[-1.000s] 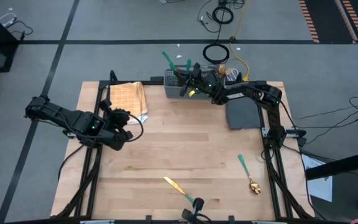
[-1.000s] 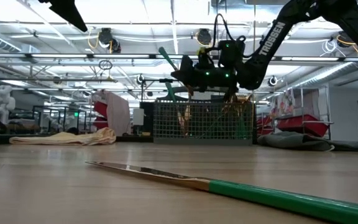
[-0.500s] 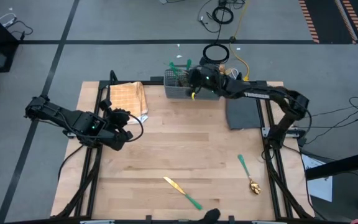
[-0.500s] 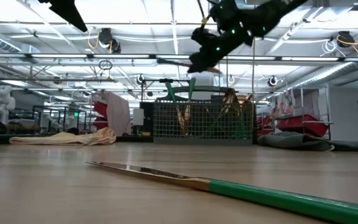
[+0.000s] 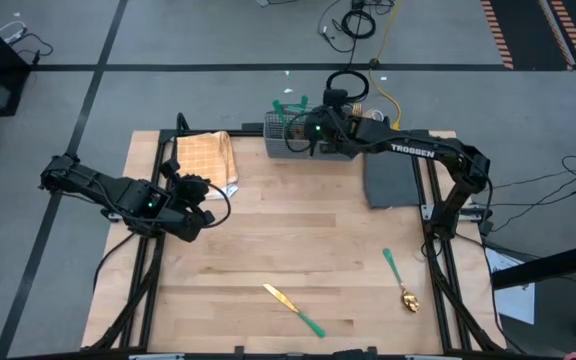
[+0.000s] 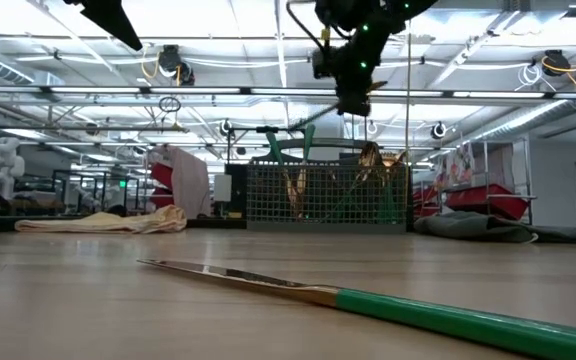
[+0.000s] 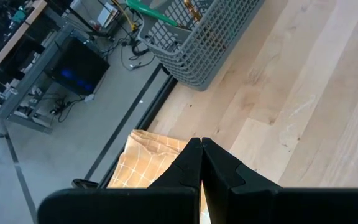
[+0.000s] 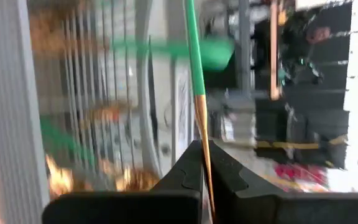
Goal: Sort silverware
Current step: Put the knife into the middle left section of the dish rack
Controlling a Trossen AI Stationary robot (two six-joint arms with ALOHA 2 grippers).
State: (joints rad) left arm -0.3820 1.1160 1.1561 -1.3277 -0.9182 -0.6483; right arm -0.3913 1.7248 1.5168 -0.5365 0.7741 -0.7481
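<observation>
Most teal-handled gold silverware (image 5: pixel 290 105) stands in the grey slotted cutlery basket (image 5: pixel 286 146) at the far edge; the right gripper (image 5: pixel 306 133), above it, pinches one piece (image 8: pixel 196 68); a knife (image 5: pixel 293 309) and spoon (image 5: pixel 400 281) remain near; the left gripper (image 7: pixel 201 163) waits clenched, empty, left

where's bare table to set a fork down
The wide middle is bare, between the left gripper, the knife and the spoon. The back edge is crowded: cloth, basket with the right gripper over it clamping a piece, grey pad.
</observation>
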